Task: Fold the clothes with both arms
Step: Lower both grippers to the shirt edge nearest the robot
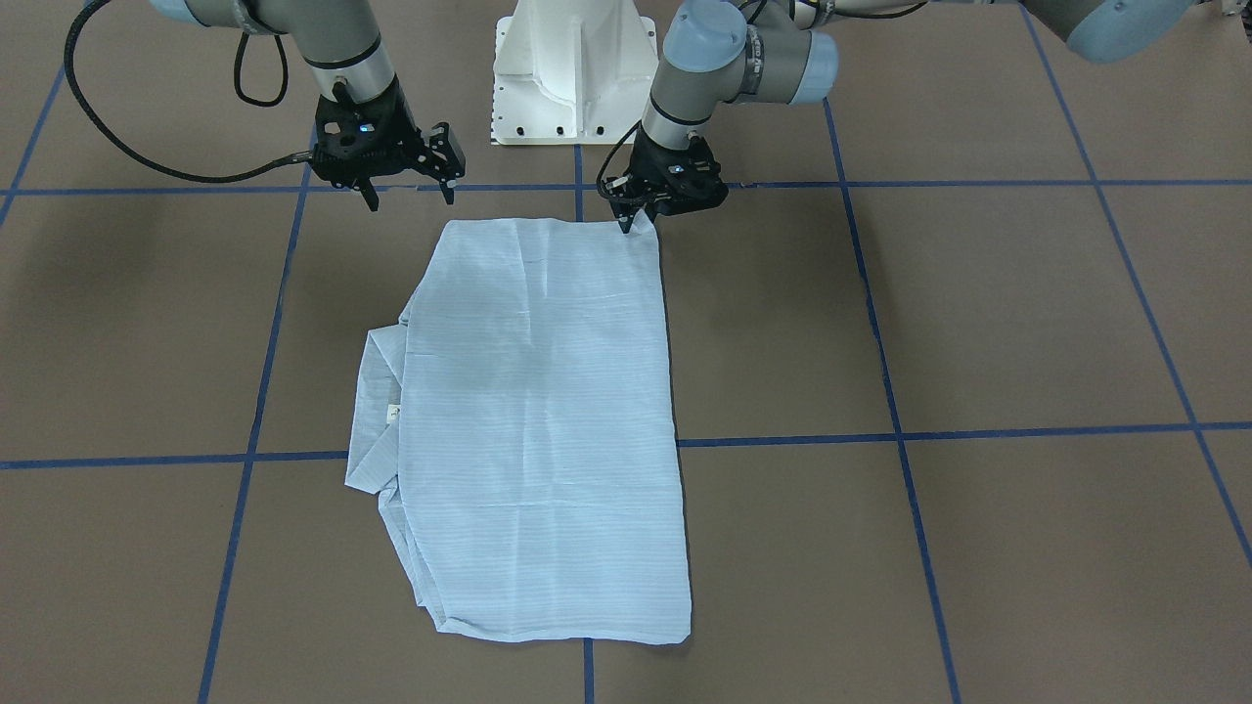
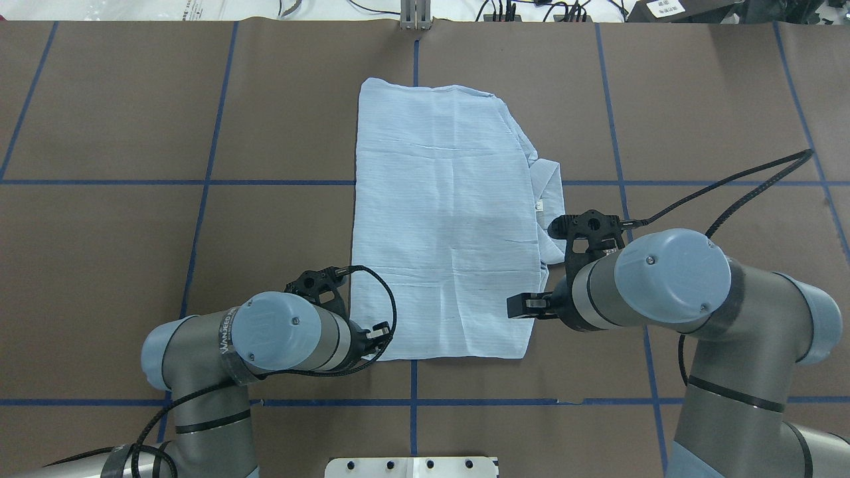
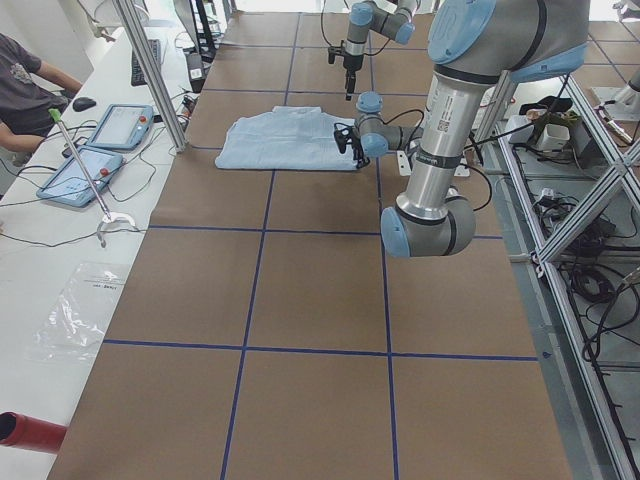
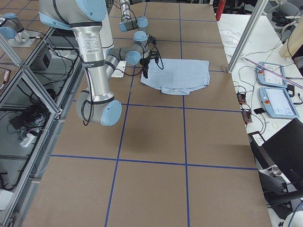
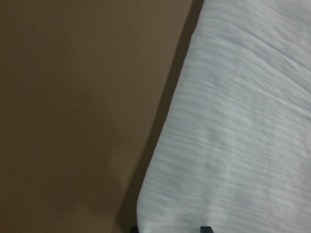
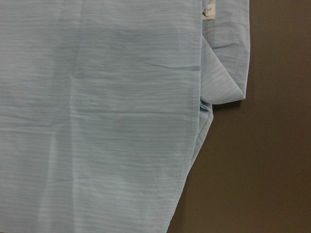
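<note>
Thin, matt woven cloth shirt (image 1: 548,411) on a matt brown papery table (image 1: 978,323)

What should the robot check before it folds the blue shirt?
1. Shirt lying flat on the table: ok.
2. Left gripper at a shirt corner nearest the robot: ok, touching it.
3. Left gripper holding that corner: not yet, still closing.
4. Right gripper at the other corner: not ok, open and off the cloth.
5. Edges tidy: not ok, the collar sticks out on one side.
</note>
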Controlling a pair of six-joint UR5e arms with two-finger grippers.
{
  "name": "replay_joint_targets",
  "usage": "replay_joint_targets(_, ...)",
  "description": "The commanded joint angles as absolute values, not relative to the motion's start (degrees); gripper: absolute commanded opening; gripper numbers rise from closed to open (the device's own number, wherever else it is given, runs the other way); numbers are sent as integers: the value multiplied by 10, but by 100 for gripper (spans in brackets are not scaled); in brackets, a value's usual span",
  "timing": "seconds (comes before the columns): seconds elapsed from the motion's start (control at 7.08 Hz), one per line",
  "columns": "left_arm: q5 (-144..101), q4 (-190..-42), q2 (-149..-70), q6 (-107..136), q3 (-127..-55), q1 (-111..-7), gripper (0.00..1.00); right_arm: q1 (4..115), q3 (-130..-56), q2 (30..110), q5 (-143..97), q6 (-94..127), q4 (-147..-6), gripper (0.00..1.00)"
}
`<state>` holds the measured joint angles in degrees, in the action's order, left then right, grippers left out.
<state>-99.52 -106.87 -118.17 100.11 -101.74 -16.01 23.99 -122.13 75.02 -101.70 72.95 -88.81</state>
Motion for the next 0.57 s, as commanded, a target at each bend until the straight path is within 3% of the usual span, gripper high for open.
replay_joint_targets(0.0, -996, -1069, -1183, 1001, -1020, -164, 0, 240, -1221, 750, -1016, 730, -889, 100)
replay_joint_targets(0.42, -999, -1069, -1184, 1000, -1030, -181, 0, 225, -1216, 746, -1015, 781, -888, 100)
